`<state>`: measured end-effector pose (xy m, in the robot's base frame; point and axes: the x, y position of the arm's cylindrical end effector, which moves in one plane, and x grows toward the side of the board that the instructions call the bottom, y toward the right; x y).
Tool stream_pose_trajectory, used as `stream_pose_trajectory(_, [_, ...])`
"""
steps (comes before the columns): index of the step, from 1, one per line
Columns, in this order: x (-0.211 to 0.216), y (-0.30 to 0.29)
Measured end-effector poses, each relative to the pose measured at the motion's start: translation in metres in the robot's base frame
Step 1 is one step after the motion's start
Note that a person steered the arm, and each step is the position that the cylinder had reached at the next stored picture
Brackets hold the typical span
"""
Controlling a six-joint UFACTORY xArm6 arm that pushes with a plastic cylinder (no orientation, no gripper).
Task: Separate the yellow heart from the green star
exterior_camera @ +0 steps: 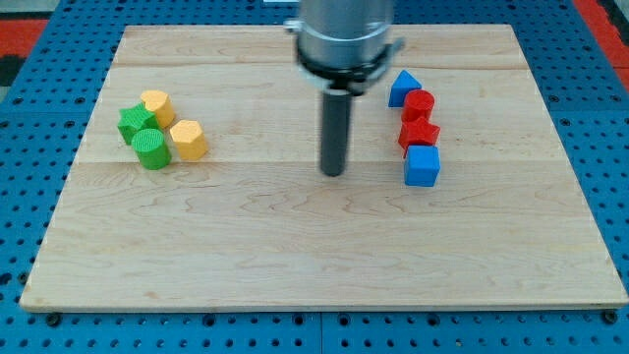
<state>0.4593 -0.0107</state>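
The yellow heart (157,104) sits at the view's left, touching the green star (136,122) just below and left of it. A green cylinder (151,149) lies right below the star and a yellow hexagon (188,140) lies to the right of the cylinder. My tip (333,173) rests on the board near the middle, far to the right of this cluster and touching no block.
At the view's right a column of blocks stands: a blue triangle (403,88), a red cylinder (419,104), a red star (420,132) and a blue cube (423,165). The wooden board (314,265) lies on a blue pegboard.
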Motion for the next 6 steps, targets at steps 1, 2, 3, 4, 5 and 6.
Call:
stream_pose_trajectory(1, [0.026, -0.060])
stream_pose_trajectory(2, [0.046, -0.110])
stream_pose_trajectory(3, [0.021, -0.178])
stream_pose_trajectory(4, [-0.015, -0.212])
stream_pose_trajectory(5, [-0.045, -0.220])
stream_pose_trajectory(6, [-0.074, -0.224])
